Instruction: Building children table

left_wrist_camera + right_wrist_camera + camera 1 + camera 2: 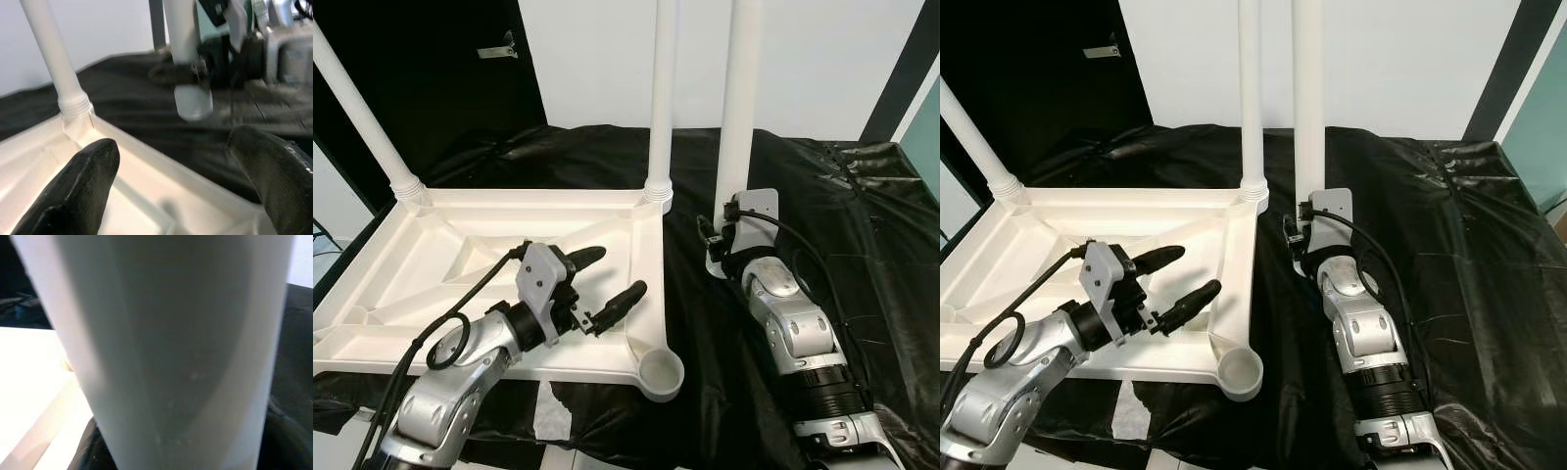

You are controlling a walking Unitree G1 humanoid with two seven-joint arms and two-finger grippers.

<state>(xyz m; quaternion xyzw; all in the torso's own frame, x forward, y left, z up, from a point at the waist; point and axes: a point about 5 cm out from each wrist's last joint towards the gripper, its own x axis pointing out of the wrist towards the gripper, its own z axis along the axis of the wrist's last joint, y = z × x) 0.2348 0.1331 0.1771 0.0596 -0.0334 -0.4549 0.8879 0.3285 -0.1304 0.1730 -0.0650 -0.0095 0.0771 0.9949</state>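
right gripper (718, 238) grips an upright white table leg (740, 108); left gripper (607, 284) hovers wide open over the upturned tabletop (401, 284).

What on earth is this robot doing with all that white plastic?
It is assembling a small table. The white tabletop lies upside down on a black sheet, with two legs already standing in its far corners. The right end effector holds a third leg upright beside the tabletop, while the near socket sits empty. The left end effector hovers open over the tabletop.

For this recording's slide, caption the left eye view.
Right gripper holds a loose white leg upright beside the upturned tabletop; open left gripper hovers over it.
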